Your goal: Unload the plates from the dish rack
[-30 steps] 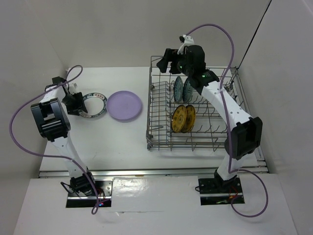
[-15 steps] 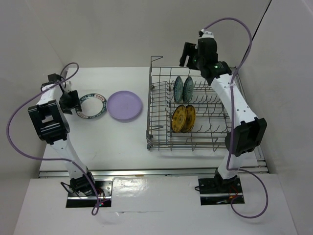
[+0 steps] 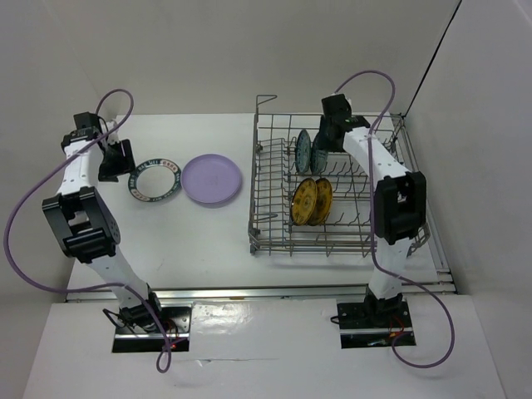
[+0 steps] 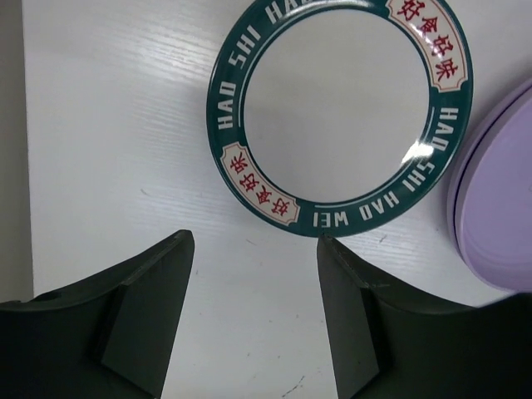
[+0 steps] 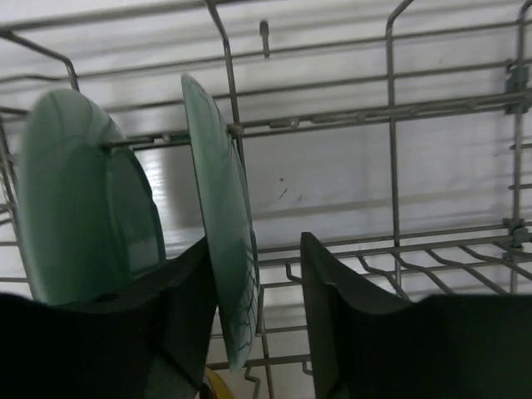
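Observation:
The grey wire dish rack [image 3: 274, 237] holds two teal plates [image 3: 303, 150] and two yellow-gold plates [image 3: 311, 201], all on edge. A lavender plate [image 3: 212, 179] and a white plate with a dark green lettered rim [image 3: 155, 179] lie flat on the table to the left. My right gripper [image 5: 256, 274] is open inside the rack; its jaws straddle the right teal plate [image 5: 220, 224], which sits against the left finger. The other teal plate [image 5: 83, 208] stands just left. My left gripper [image 4: 256, 266] is open and empty above the table, just short of the rimmed plate [image 4: 337, 108].
The rack's upright tines and wires [image 5: 391, 125] surround my right gripper. A wire loop [image 3: 264, 101] rises at the rack's far left corner. White walls close in the table on the left, back and right. The lavender plate's edge [image 4: 499, 216] shows beside the rimmed plate.
My right gripper has dropped from above the rack's back edge down into the rack, around the right teal plate. My left gripper has risen, staying just left of the rimmed plate.

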